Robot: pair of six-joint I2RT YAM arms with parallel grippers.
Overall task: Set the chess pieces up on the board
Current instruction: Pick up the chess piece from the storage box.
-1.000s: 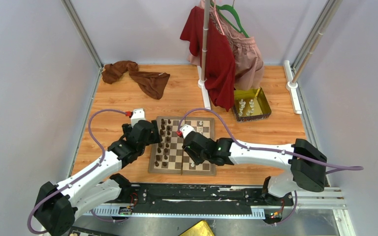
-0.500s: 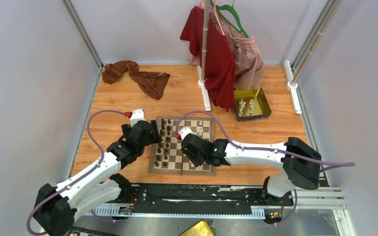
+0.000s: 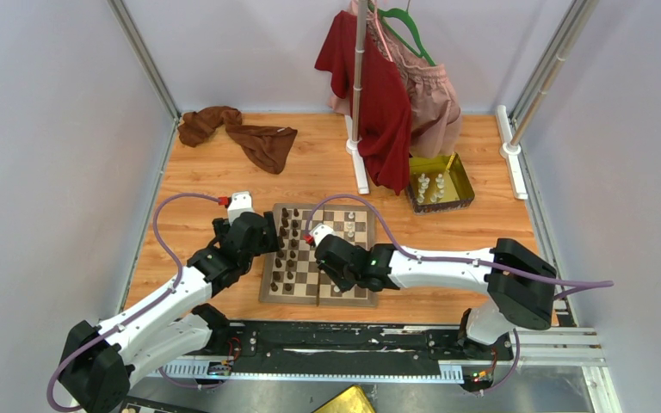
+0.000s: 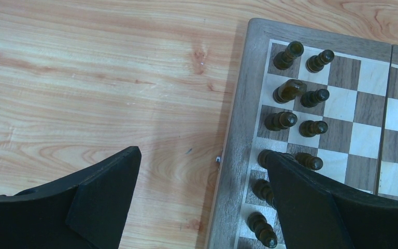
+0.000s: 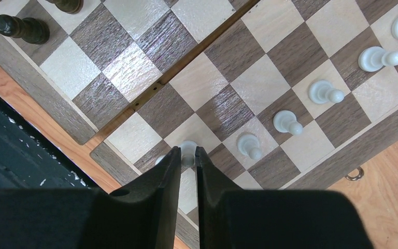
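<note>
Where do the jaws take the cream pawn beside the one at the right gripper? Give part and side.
Grip that cream pawn by its rounded head, straight down from above: it stands upright. Close across the row, because the next pawn and the held pawn in the right gripper flank it; the squares before and behind look free.

The left arm (image 3: 151, 314) rises from its base at the near left and slants far and to the right, wrist bent downward. The left gripper (image 4: 202, 155) points slantwise down, its two dark fingers (image 4: 103, 192) spread wide apart with nothing between them. The right arm (image 3: 439, 262) lies low and nearly level, stretched leftward from its folded shoulder at the near right. The right gripper (image 5: 187, 155) also points down, fingers drawn close together, their tips pinching a cream-white chess piece (image 5: 188, 149).
</note>
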